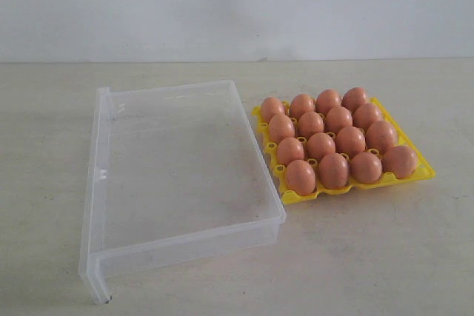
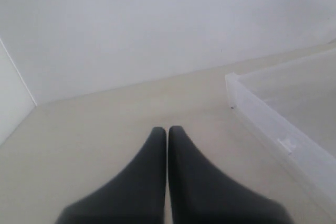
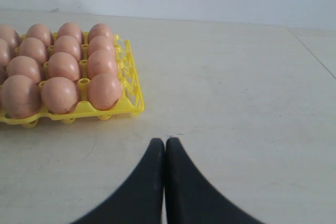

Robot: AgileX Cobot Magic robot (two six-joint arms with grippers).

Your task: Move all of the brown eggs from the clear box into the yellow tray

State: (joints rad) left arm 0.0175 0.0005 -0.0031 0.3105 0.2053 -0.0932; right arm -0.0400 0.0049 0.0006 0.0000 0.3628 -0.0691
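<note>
Several brown eggs (image 1: 335,142) fill the cups of the yellow tray (image 1: 354,189) at the right of the exterior view. Just left of it lies the clear box (image 1: 178,175), with no egg inside. Neither arm shows in the exterior view. In the left wrist view my left gripper (image 2: 167,128) is shut with nothing in it, over bare table beside a wall of the clear box (image 2: 273,129). My right gripper (image 3: 165,140) is shut and holds nothing, a short way from a corner of the yellow tray (image 3: 134,106) and its brown eggs (image 3: 104,91).
A pale wall (image 1: 237,5) rises behind the beige table (image 1: 385,257). The box has a small clasp (image 1: 101,175) on its left wall. Another wall panel (image 2: 13,103) stands at the table's edge in the left wrist view.
</note>
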